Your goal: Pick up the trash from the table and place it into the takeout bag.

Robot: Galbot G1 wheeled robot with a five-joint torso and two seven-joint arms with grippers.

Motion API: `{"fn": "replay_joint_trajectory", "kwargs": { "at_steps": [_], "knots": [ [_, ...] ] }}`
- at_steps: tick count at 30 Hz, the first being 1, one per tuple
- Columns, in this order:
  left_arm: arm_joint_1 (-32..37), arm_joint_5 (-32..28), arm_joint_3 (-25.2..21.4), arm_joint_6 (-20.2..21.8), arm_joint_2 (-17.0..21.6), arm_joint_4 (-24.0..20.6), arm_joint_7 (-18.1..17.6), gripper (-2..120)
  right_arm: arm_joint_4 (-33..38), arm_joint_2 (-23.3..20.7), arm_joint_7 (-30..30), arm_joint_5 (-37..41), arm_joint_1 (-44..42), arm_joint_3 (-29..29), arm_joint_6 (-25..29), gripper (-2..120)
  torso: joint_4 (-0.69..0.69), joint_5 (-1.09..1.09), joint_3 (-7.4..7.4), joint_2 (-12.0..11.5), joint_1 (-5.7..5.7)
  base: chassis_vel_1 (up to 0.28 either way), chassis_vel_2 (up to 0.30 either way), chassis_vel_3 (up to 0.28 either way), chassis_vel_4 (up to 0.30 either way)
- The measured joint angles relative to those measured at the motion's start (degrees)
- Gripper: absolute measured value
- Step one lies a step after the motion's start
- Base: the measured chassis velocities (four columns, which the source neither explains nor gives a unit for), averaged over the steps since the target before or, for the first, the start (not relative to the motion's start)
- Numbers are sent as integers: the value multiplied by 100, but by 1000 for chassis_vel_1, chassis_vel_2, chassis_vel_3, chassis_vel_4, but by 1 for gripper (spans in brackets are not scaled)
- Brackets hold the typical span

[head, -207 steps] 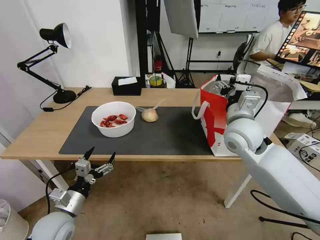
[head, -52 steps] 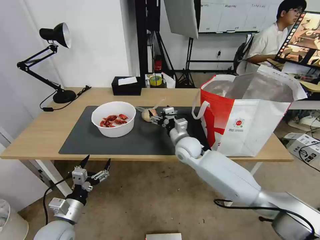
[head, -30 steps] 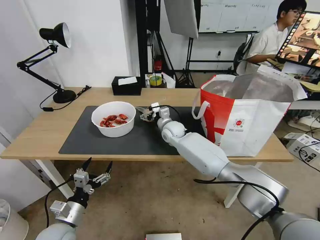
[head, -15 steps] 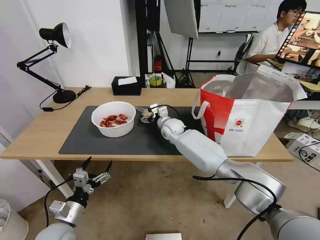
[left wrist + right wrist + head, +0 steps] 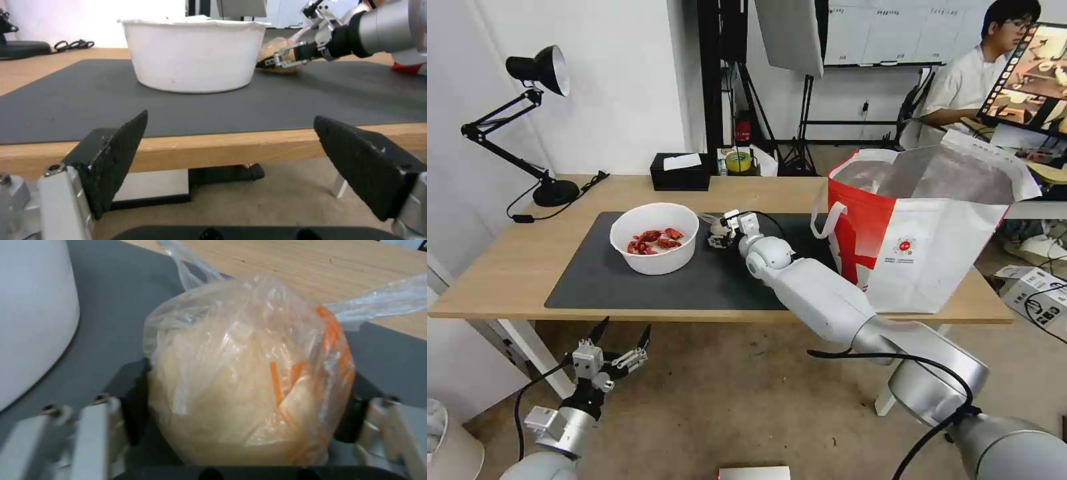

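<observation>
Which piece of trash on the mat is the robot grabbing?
The knotted clear bag with the beige lump, between the right gripper fingers; the white bowl sits untouched beside it.

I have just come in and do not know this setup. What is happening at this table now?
The right gripper reaches over the dark grey mat and has its jaws around the knotted clear plastic bag with a beige lump, beside the white round plastic bowl of red crayfish shells. The bag rests on the mat. The left gripper hangs open below the table edge. The big white and red takeout bag stands open at the right.
</observation>
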Motion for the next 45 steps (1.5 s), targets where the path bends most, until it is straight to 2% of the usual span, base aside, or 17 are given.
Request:
{"fn": "replay_joint_trajectory", "kwargs": {
  "at_steps": [3,4,6,8,10,12,14,18,20,23,24,31,37,39,40,42,45],
  "knots": [
    [10,12,-4,-18,3,-3,0,100,79,-68,47,110,-9,-17,-43,58,0,0,0,0,0,0,0,0,0],
    [10,12,-4,-18,3,-3,0,100,79,-68,47,110,-9,-17,-43,58,0,0,0,0,0,0,0,0,0],
    [15,31,-3,-33,-1,-3,0,100,154,-128,92,166,-6,-20,-53,46,0,0,0,0,0,0,0,0,0],
    [16,34,-2,-38,-5,-4,0,100,213,-166,123,198,-6,-20,-53,43,0,0,0,0,0,0,0,0,0],
    [18,39,1,-41,-9,-8,0,100,478,-296,225,219,-39,-22,41,32,0,0,0,0,0,0,0,0,0],
    [21,39,1,-42,-9,-15,0,100,635,-391,299,215,-76,-29,103,28,1,0,0,0,0,0,0,0,0],
    [29,39,-7,-43,-4,-29,-2,100,1124,-676,485,165,-211,-47,195,19,-1,0,0,0,0,0,0,0,0],
    [62,30,-38,-43,-6,-62,-11,100,2001,-1146,722,-179,-502,-35,242,10,-2,1,0,0,0,0,0,0,0],
    [72,28,-44,-43,-6,-68,-13,100,2138,-1203,759,-208,-555,-21,242,10,-3,1,0,0,0,0,0,0,0],
    [145,17,-104,-43,-6,-120,-22,100,3247,-1593,1053,-269,-1000,205,238,9,-1,2,0,0,0,0,0,0,0],
    [145,17,-104,-43,-6,-120,-22,100,3247,-1593,1053,-269,-1000,205,238,9,-1,2,0,0,0,0,0,0,0],
    [191,27,-114,-44,-36,-184,-45,100,4769,-2131,1707,-488,-1600,617,7,8,1,1,-1,0,-1,0,0,0,0],
    [216,64,-106,-42,-37,-217,-54,100,5374,-2411,1662,-1216,-2182,1233,90,8,-1,1,-1,0,-1,0,0,0,0],
    [221,87,-77,-42,-66,-217,-54,100,5598,-2672,1384,-1848,-2584,1724,704,8,-1,1,-1,0,-1,0,0,0,0],
    [221,87,-77,-42,-66,-217,-54,100,5598,-2672,1384,-1848,-2584,1724,704,8,-1,1,-1,0,-1,0,0,0,0],
    [211,154,17,-44,-152,-206,-55,100,5502,-2680,1386,-2469,-2687,2292,1707,8,0,1,0,0,-1,0,0,0,0],
    [212,174,34,-44,-177,-210,-56,100,5494,-2667,1567,-2616,-2656,2414,1881,8,-1,1,0,0,0,0,0,0,0]
  ]
}}
